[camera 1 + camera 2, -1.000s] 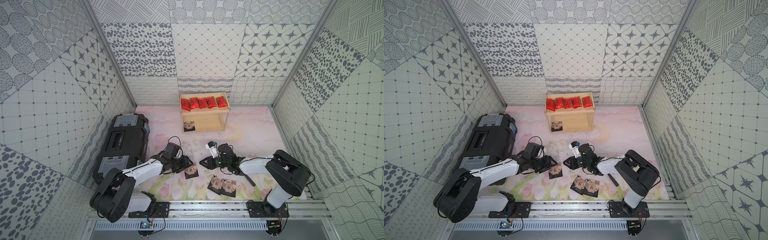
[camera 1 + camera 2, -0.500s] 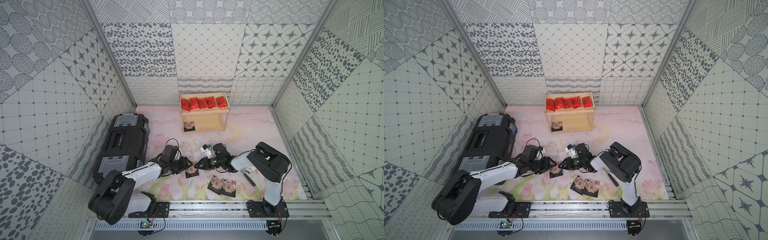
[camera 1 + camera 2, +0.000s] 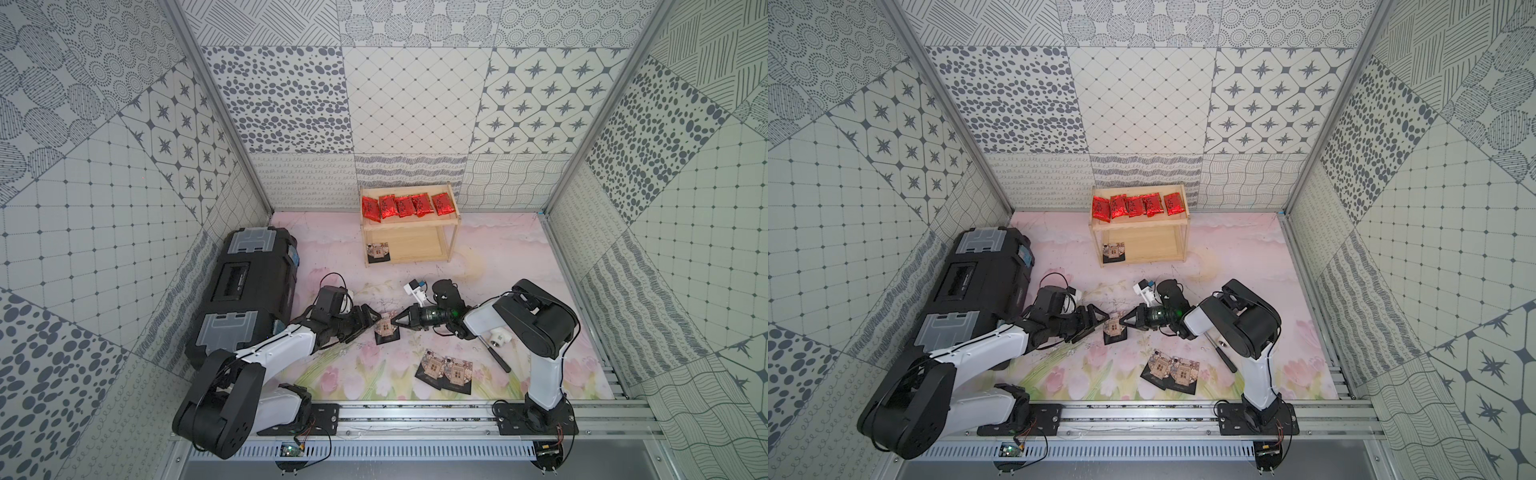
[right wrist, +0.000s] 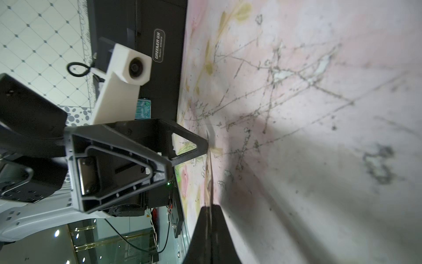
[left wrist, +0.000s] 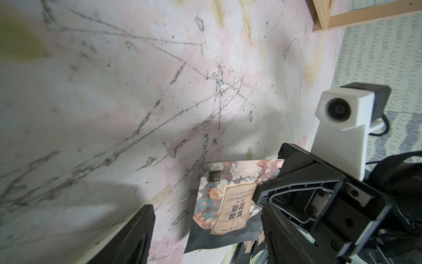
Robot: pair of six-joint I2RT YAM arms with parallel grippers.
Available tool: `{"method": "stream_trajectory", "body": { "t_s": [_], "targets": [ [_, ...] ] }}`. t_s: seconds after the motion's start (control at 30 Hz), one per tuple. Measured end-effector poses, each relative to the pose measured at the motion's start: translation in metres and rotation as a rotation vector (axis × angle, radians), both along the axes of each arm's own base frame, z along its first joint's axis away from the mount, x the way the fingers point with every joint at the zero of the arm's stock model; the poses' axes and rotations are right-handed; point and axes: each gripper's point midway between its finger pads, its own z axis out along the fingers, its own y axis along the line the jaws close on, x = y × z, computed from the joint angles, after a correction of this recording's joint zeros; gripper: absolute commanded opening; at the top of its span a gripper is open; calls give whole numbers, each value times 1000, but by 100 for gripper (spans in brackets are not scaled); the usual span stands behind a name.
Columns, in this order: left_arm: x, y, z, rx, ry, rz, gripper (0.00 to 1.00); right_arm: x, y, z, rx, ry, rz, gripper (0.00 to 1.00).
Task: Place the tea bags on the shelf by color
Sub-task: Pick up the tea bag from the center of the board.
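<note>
Several red tea bags [image 3: 405, 205] lie in a row on the top tier of the wooden shelf [image 3: 453, 245]. One dark sachet [image 3: 378, 252] rests on its lower tier. My right gripper [image 3: 395, 326] is shut on the edge of another dark sachet [image 3: 385, 329], which it holds tilted just above the mat. The right wrist view shows this sachet [image 4: 208, 178] edge-on, going into the shut right gripper [image 4: 209, 206]. My left gripper [image 3: 371, 323] faces it, open. In the left wrist view the sachet [image 5: 228, 205] hangs between the spread fingers [image 5: 137, 233]. Two more dark sachets [image 3: 444, 369] lie near the front.
A long black toolbox [image 3: 249, 291] lies along the left wall beside my left arm. A small white fitting [image 3: 496, 338] and a thin black rod [image 3: 496, 358] lie by my right arm. The metal rail [image 3: 415, 413] runs along the front edge.
My right gripper has moved left to the sachet and shut on its edge. My left gripper's jaws have opened wider around it.
</note>
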Motion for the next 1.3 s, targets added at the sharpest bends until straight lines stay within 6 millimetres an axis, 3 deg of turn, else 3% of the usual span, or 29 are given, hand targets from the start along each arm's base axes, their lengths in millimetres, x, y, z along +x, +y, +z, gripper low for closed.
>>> {"method": "stream_trajectory", "body": {
  "t_s": [0.2,0.4,0.57,0.77,0.83,1.07,1.3],
  "targets": [
    [10,-11,16,-127,-18,-7,74,0,-1,20,66,-29,31,0],
    [14,-21,42,-210,-81,-35,43,-1,3,29,92,-37,63,0],
    [14,-22,58,-231,-127,-43,22,1,3,32,100,-39,71,0],
    [13,-22,62,-236,-136,-50,2,2,2,33,100,-41,80,0],
    [12,-22,61,-233,-134,-50,0,2,1,32,98,-44,86,0],
    [13,-19,60,-216,-131,-35,0,11,-6,43,87,-41,17,50],
    [31,-19,68,-254,-188,28,0,21,-47,70,129,-26,-342,68]
  ]
}}
